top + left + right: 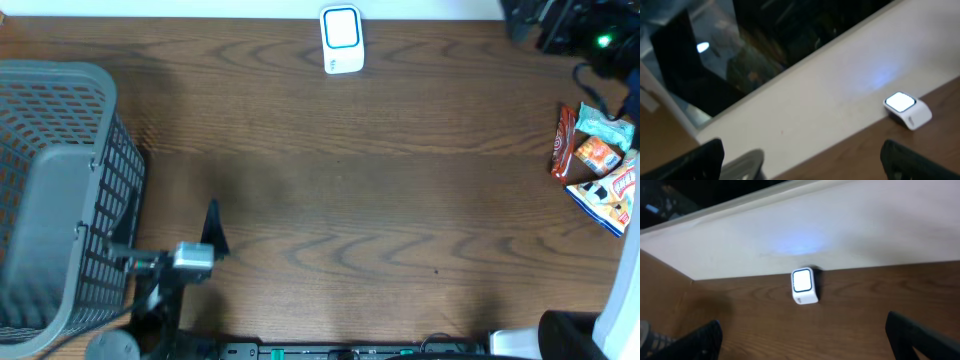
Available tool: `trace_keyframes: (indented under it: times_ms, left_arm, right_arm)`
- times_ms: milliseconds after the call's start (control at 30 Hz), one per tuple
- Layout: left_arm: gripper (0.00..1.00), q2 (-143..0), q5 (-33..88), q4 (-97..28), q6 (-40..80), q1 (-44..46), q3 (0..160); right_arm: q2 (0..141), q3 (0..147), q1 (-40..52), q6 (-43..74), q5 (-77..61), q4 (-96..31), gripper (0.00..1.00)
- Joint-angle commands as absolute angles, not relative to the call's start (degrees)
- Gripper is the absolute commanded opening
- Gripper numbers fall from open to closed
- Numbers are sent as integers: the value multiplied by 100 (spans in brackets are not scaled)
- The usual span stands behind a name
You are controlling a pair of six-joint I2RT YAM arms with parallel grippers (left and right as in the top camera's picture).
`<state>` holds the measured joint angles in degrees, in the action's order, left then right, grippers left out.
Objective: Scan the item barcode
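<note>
Overhead, left tool wide beside basket; right tool wide, high before scanner.

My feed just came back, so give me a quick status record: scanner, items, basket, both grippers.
scanner: white scanner at the table's far edge, window lit
items: snack packets piled at the right edge, none picked up
basket: grey mesh basket at the left edge
left gripper: left gripper open, empty, near the basket
right gripper: right gripper open, empty, facing the scanner
scan: not yet done
</note>
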<state>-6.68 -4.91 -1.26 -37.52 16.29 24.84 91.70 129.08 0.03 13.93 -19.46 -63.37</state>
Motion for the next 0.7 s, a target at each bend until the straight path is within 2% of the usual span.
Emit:
trace_keyframes:
  times_ms: [0,100,267,400,567,667]
  left_arm:
    - [100,-1345,-561,178,-3079,1658,2362]
    - [100,-1813,-561,429,-2169,1658,2362]
    - [100,-1745,-679,781,-1959,1658,2362]
    - [100,-1463,-1103,528,-1667,1658,2362]
    - [99,-1409,-1103,196,-108,1658,2349]
    - [100,-1409,-1155,8,-32,1658,2327]
  right_arm:
    - [9229,12932,316,1262,-1354,-6460,99]
    - [9227,12932,386,1369,-1361,-6635,99]
    - [9214,12932,384,1367,-1358,-6718,99]
    - [9203,12932,386,1372,-1361,-6871,99]
    - [9190,12932,386,1417,-1367,-7172,99]
    - [9107,12932,386,1415,-1363,-7404,99]
